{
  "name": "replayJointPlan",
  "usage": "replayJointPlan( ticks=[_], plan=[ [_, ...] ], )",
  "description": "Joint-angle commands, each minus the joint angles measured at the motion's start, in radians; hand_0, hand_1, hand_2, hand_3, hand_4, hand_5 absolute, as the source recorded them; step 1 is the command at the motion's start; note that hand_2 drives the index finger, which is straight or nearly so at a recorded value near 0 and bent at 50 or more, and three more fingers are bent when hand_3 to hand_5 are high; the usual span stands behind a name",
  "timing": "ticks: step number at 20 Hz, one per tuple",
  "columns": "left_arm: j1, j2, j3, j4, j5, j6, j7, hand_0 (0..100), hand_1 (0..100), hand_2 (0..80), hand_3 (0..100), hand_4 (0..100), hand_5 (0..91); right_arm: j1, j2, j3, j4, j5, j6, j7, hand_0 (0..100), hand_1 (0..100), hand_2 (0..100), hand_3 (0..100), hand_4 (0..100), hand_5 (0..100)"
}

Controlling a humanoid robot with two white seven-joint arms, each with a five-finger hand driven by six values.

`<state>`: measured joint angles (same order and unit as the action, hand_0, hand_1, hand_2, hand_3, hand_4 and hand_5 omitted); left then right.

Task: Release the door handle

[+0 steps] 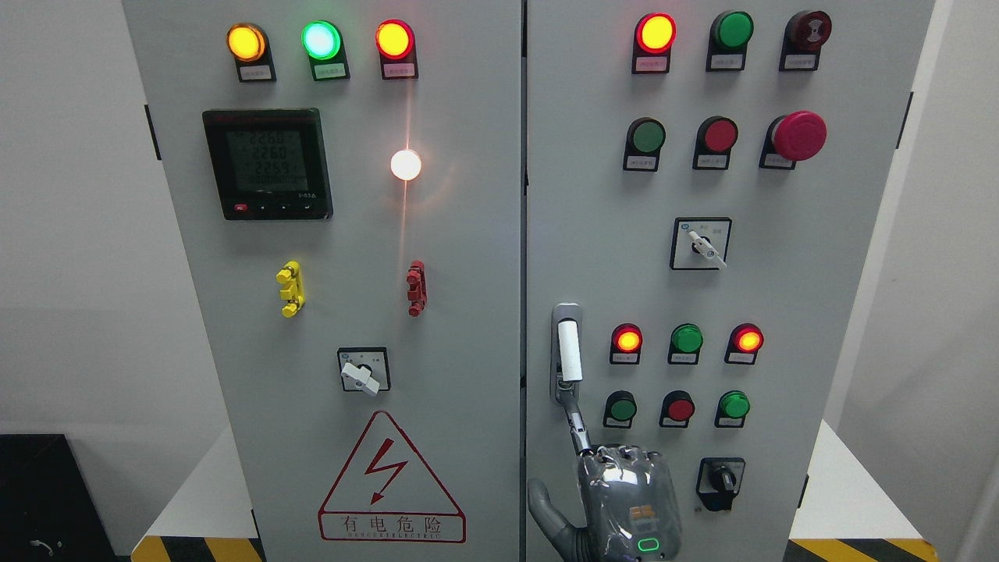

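Basically, the right hand point(624, 499) sat low on the right door point(819, 312) of the cabinet, back of the hand toward the cam, arm coming up from the bottom edge just right of centre. It gripped nothing: thumb point(546, 507) was splayed out to its left and one finger point(576, 428) was stretched straight up, while the other fingers were hidden behind the knuckles. The door handle point(569, 351), a white upright lever in a grey housing, stood directly above the hand, near the door's inner edge. The straight finger's tip reached the housing's lower end; couldn't tell whether it actually touched. Up and to the right of the hand ran a row of three lamps point(687, 339), red lit, green, red lit, w/ a row of three push buttons point(680, 407) below it, green, red, green, level w/ the fingertip. A black rotary switch point(719, 480) was just right of the knuckles. To the left of the hand, across the door seam, the left door point(468, 312) carried a red-bordered shock warning triangle point(390, 484) at approx. hand height. Left hand wasn't seen.
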<state>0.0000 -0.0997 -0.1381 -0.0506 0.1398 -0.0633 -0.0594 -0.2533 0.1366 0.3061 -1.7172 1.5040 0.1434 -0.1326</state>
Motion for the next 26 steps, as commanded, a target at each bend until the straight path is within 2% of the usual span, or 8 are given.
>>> replayJointPlan(
  ticks=[1,10,12,18,22,26],
  plan=[
    [0.018,0.000,0.000,0.000,0.000,0.000,0.000,12,56,0.0,0,0,0.0,-0.001,0.000,0.004,-0.016,-0.001,-0.002,-0.001,40,27,0,100,98,100],
    [0.018,0.000,0.000,0.000,0.000,0.000,0.000,12,56,0.0,0,0,0.0,-0.001,-0.002,0.002,-0.032,-0.004,-0.004,-0.002,40,27,4,100,98,100],
    [0.018,0.000,0.000,0.000,0.000,0.000,0.000,12,56,0.0,0,0,0.0,-0.001,0.000,0.002,-0.038,-0.004,-0.004,-0.001,40,28,6,98,94,100],
    [0.018,0.000,0.000,0.000,0.000,0.000,0.000,12,56,0.0,0,0,0.0,-0.001,0.000,0.002,-0.053,-0.007,-0.008,0.004,44,30,7,76,79,82],
    [0.018,0.000,0.000,0.000,0.000,0.000,0.000,12,56,0.0,0,0,0.0,-0.001,0.000,0.001,-0.068,-0.007,-0.011,0.007,47,31,12,72,76,78],
    [0.018,0.000,0.000,0.000,0.000,0.000,0.001,12,56,0.0,0,0,0.0,0.000,0.000,0.001,-0.090,-0.008,-0.015,0.010,51,32,19,68,73,68]
  ],
)
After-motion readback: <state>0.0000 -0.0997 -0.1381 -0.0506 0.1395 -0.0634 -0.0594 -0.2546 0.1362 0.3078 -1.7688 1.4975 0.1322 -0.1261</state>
